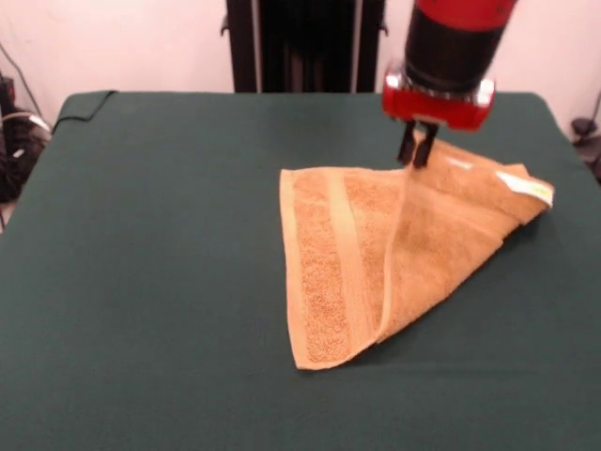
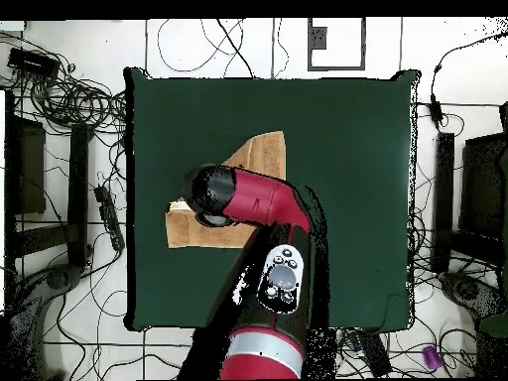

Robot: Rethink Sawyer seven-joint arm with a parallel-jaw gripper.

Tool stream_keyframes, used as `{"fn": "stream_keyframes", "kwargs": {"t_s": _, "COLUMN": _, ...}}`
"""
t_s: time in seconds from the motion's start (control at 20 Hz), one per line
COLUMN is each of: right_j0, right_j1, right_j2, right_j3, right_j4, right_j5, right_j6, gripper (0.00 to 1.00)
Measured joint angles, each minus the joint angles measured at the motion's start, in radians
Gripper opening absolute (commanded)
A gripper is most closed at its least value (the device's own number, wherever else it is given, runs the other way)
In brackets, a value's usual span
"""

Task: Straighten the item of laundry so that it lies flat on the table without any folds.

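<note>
On the table's (image 1: 169,282) right side, seen from the front, my towel (image 1: 376,263) lies folded over itself. It looks soft and limp, so I'd lift by a corner. My gripper (image 1: 416,146) pinches its far edge, jaws nearly together.

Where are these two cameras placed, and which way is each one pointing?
Front view: sits across the table, facing the robot; shows the towel folded over, the arm's red wrist and the gripper, fingers closed on the towel's far edge.
Overhead view: hangs above, looking straight down; the arm covers part of the towel.
Both share towel, table and arm.
</note>
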Motion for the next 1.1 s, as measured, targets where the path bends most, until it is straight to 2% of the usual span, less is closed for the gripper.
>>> {"fn": "stream_keyframes", "kwargs": {"t_s": 0.2, "right_j0": -0.029, "right_j1": -0.051, "right_j2": 0.0, "right_j3": -0.02, "right_j4": 0.002, "right_j5": 0.076, "right_j6": 0.0, "gripper": 0.0}}
{"fn": "stream_keyframes", "kwargs": {"t_s": 0.4, "right_j0": -0.053, "right_j1": -0.073, "right_j2": 0.0, "right_j3": -0.058, "right_j4": 0.011, "right_j5": 0.088, "right_j6": 0.0, "gripper": 0.0}}
{"fn": "stream_keyframes", "kwargs": {"t_s": 0.65, "right_j0": -0.047, "right_j1": -0.025, "right_j2": -0.001, "right_j3": -0.144, "right_j4": 0.013, "right_j5": 0.034, "right_j6": 0.0, "gripper": 0.0}}
{"fn": "stream_keyframes", "kwargs": {"t_s": 0.9, "right_j0": -0.025, "right_j1": 0.049, "right_j2": 0.0, "right_j3": -0.225, "right_j4": 0.02, "right_j5": -0.006, "right_j6": 0.0, "gripper": 0.0}}
{"fn": "stream_keyframes", "kwargs": {"t_s": 0.95, "right_j0": -0.016, "right_j1": 0.086, "right_j2": 0.0, "right_j3": -0.259, "right_j4": 0.026, "right_j5": -0.009, "right_j6": 0.0, "gripper": 0.0}}
{"fn": "stream_keyframes", "kwargs": {"t_s": 1.1, "right_j0": -0.01, "right_j1": 0.109, "right_j2": 0.0, "right_j3": -0.277, "right_j4": 0.033, "right_j5": -0.009, "right_j6": 0.001, "gripper": 0.0}}
